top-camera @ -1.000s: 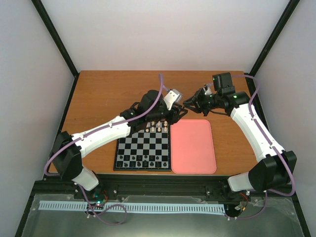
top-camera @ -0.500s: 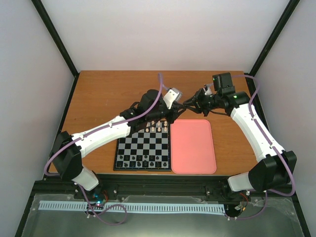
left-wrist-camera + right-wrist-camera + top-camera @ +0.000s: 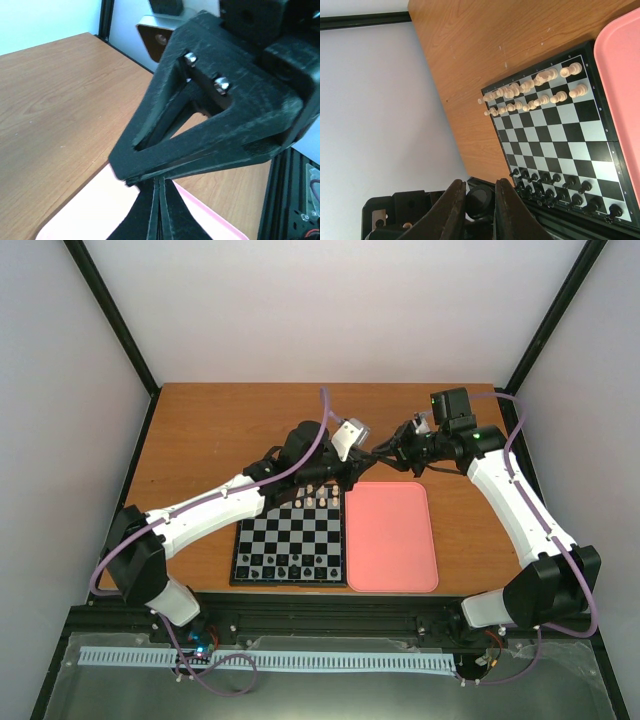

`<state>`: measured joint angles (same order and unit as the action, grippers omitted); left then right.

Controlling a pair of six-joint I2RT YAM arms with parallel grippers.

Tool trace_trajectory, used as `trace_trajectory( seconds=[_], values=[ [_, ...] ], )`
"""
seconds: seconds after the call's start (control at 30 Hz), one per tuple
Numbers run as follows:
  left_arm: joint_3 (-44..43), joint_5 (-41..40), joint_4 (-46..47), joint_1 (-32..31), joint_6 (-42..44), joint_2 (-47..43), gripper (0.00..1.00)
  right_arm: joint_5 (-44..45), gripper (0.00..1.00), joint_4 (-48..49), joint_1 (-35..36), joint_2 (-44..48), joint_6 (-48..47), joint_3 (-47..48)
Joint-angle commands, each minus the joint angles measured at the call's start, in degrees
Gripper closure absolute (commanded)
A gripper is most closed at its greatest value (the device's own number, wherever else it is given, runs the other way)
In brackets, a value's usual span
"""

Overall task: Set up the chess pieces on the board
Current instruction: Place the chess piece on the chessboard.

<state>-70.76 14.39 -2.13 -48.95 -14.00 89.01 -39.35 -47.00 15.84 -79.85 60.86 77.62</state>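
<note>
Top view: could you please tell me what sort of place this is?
Probably a robot lab cell: left arm and right arm bolted at a wooden table's edge, plain white walls with black posts, a board and tray.

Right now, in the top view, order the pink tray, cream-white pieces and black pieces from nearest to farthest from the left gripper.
1. Pink tray, its far left corner under the jaws.
2. Cream-white pieces, far rows of the board.
3. Black pieces, its near rows.
</note>
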Motion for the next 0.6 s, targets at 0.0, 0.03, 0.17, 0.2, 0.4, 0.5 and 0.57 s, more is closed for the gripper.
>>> trace_trajectory(
  seconds=[0.0,0.03,0.17,0.2,0.4,0.5,0.57],
  values=[
    [-2.8,3.8,2.4,-0.8,-0.3,0.6,0.99,-1.3,0.85,1.4,0.4,1.0,0.3,1.5],
    [-3.0,3.7,2.1,-0.8,-0.6,0.6,0.99,-1.4,0.85,1.5,0.4,1.0,0.3,1.5],
    [-4.3,5.1,0.2,-0.8,-0.5,1.2,0.99,-1.6,0.85,1.9,0.4,0.9,0.6,1.8],
    [-4.4,5.5,0.1,-0.8,-0.5,1.3,0.99,-1.6,0.85,2.0,0.4,0.9,0.5,1.8],
    [-3.4,3.7,-0.2,-0.6,-1.2,-0.1,0.84,-1.8,0.85,2.0,0.4,0.8,0.5,2.2],
    [-2.6,2.5,-0.9,-0.3,-0.7,-1.5,0.74,-1.8,0.85,1.8,0.4,0.7,0.4,2.6],
    [-1.2,2.0,-0.9,0.0,-0.5,-3.2,0.68,-1.8,0.85,1.7,0.4,0.7,0.3,2.8]
  ],
)
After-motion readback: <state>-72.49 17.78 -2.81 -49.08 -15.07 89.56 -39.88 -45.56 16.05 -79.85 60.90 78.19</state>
